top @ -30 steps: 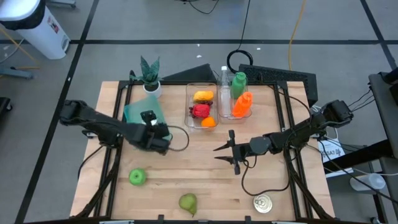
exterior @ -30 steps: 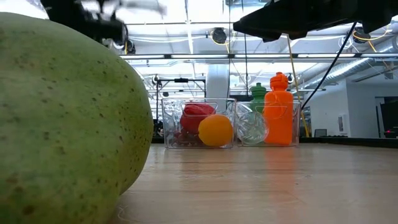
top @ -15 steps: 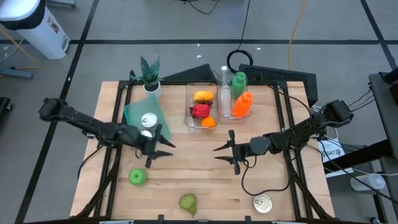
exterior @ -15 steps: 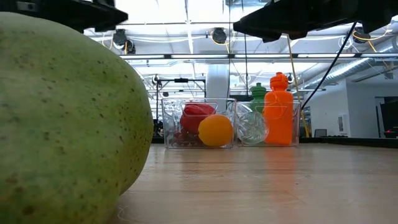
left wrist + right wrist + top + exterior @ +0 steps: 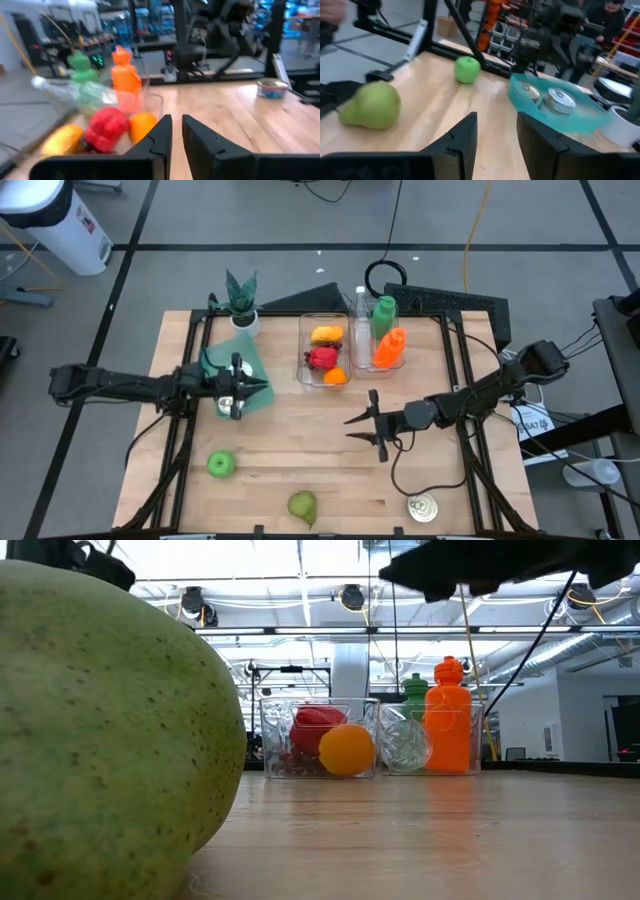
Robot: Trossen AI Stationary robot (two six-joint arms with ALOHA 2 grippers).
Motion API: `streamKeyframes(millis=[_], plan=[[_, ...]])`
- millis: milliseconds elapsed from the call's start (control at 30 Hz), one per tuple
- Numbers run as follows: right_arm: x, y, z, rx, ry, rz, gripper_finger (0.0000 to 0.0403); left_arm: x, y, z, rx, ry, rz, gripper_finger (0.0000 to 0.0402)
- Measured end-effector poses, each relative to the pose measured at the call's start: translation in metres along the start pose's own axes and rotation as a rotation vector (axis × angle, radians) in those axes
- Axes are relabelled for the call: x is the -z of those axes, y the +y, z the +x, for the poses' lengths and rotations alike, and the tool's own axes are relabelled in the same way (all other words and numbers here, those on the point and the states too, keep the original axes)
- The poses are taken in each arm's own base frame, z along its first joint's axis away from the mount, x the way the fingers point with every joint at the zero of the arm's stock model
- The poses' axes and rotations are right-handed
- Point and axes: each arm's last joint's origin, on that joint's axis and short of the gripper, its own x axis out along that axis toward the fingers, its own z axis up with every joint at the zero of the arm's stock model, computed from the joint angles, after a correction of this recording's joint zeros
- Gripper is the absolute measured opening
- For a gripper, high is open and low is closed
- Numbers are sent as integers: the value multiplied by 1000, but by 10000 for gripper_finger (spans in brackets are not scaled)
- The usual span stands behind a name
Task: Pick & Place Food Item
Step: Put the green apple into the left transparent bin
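Two clear plastic bins (image 5: 325,352), smooth pear (image 5: 302,504) on wood, left tool (image 5: 236,387) closed empty, right tool (image 5: 362,423) parted.

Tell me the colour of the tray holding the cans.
Translucent teal tray; the right wrist view shows it best.

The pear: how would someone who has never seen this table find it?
Start at the wooden table's front edge, opposite the clear bins. The pear lies near the middle of that edge, between a green apple and a can. It is dull yellow-green and tapered, unlike the round apple.
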Motion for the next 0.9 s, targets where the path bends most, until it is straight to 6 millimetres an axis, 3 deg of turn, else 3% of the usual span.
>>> streamKeyframes(millis=[400, 633, 900], plan=[[-9, 9, -8, -38, -41, -33, 125, 5, 15, -2, -81, 40, -183, 49], [-7, 10, -7, -42, -22, -38, 125, 13, 15, -3, -80, 124, -163, 49], [-6, 10, -6, -42, -14, -66, 125, 10, 15, -2, -80, 98, -128, 49]])
